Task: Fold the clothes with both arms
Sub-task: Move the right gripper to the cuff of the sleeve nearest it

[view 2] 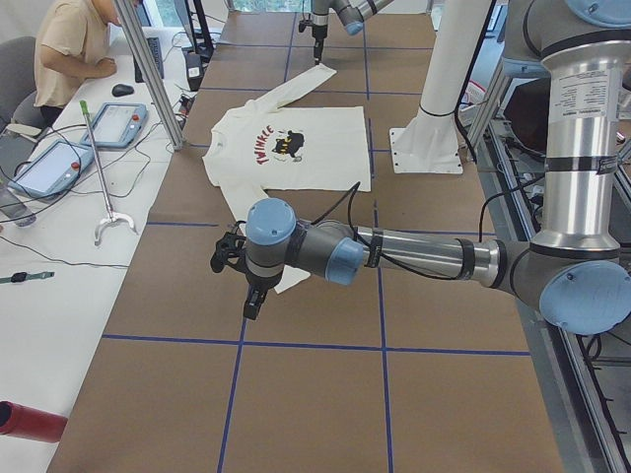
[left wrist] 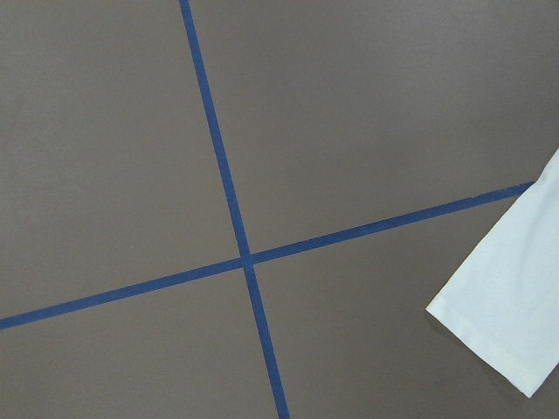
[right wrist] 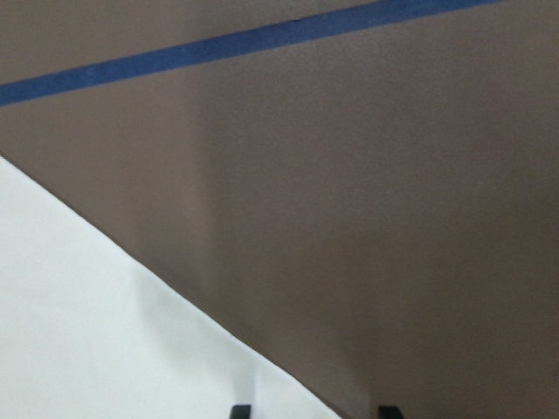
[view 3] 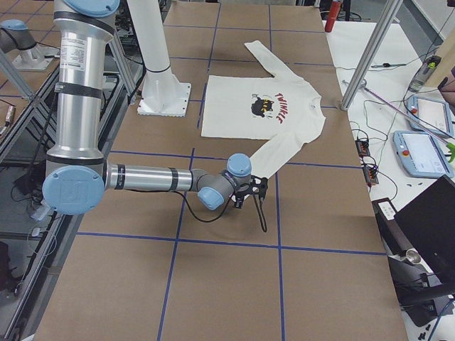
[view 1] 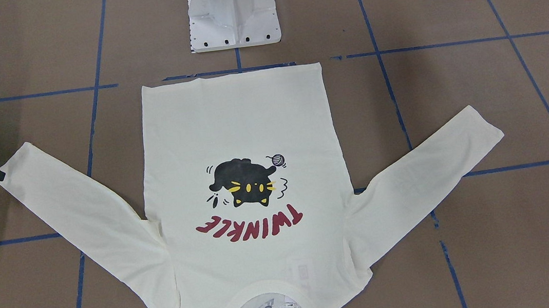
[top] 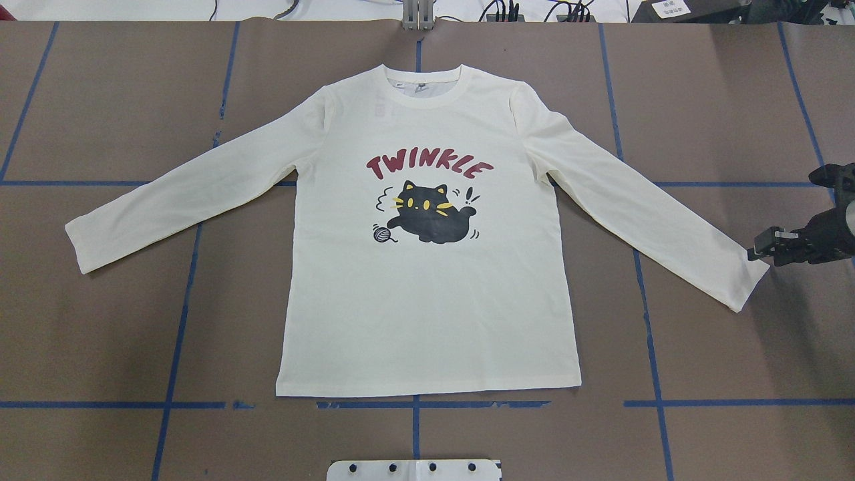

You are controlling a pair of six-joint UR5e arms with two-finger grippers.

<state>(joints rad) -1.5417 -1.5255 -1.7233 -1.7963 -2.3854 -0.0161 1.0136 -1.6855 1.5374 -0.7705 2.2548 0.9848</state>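
cream-white long-sleeved shirt (top: 427, 294) is lying flat on the brown table (top: 100, 334), which is marked with blue tape lines (top: 180, 321), directly in front of the white pedestal base (top: 414, 469). its hem is sitting nearest the base and its collar farthest from it, with both sleeves spreading out to the base's two sides. the black cat print (top: 431, 217) and red "twinkle" lettering (top: 427, 167) are facing up. out to the base's right, the right gripper (top: 765, 248) is hanging at the right sleeve cuff (top: 748, 284). its fingertips (right wrist: 240, 410) are standing apart, one over the cloth's edge and one over bare table, with nothing clamped between them. out to the base's left, the left gripper (view 2: 253, 301) is hanging near the other cuff (left wrist: 498, 323); i cannot tell whether it is spread or closed.
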